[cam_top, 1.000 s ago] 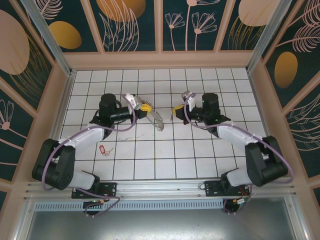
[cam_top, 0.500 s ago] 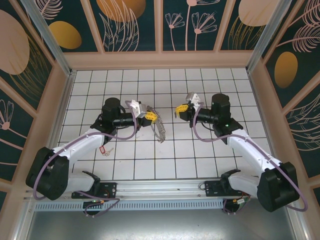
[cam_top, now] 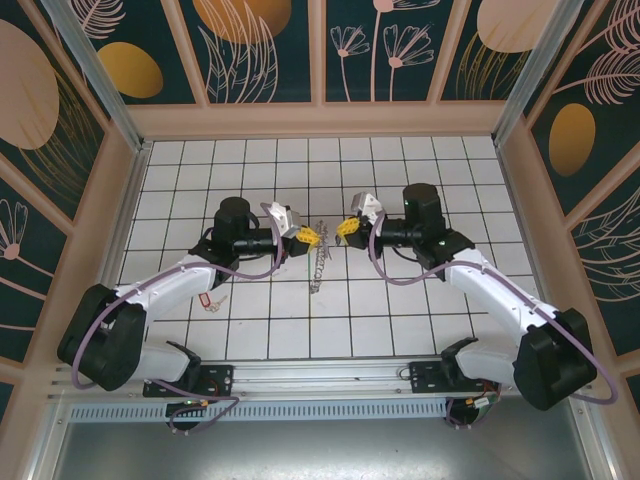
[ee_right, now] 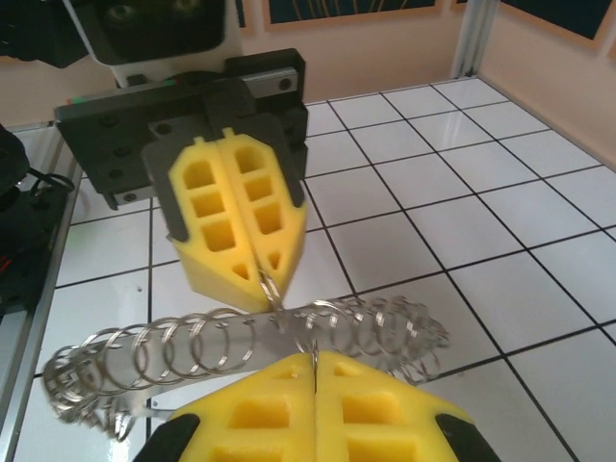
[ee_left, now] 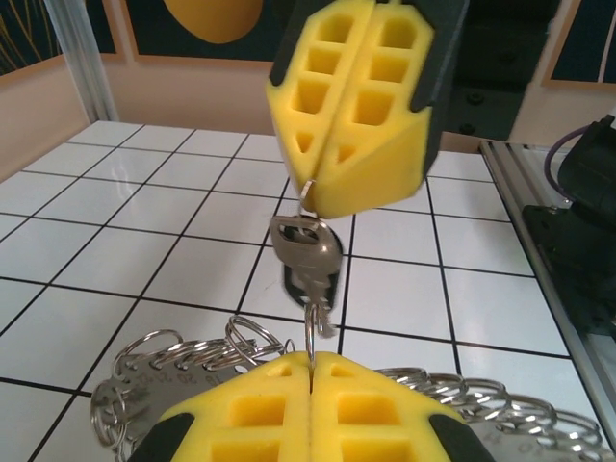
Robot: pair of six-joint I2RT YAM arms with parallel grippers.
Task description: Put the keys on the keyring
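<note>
Surface on my left carries the red-tagged key, lying flat just beside my left forearm and well apart from the work in the middle; it is not yet on the loop, so I judge it waits its turn

Moving inward, my left end effector is closed, its yellow pads pressed flat together on the thin wire of the keyring. I hold it raised so that the fringe of small rings and keys hangs below the pinch and drapes toward the tiles, which leaves a bare stretch of wire standing up from my pads for threading

Facing it, nearly tip to tip, my right end effector is also closed, pinching the top of a silver key so the blade dangles free and points down at that bare wire. Something dark hangs behind the key; it may be its tag, but I cannot tell

Judging by how close key and wire stand, I am at the threading step. Whether the key has caught on the wire is too fine to see
</note>
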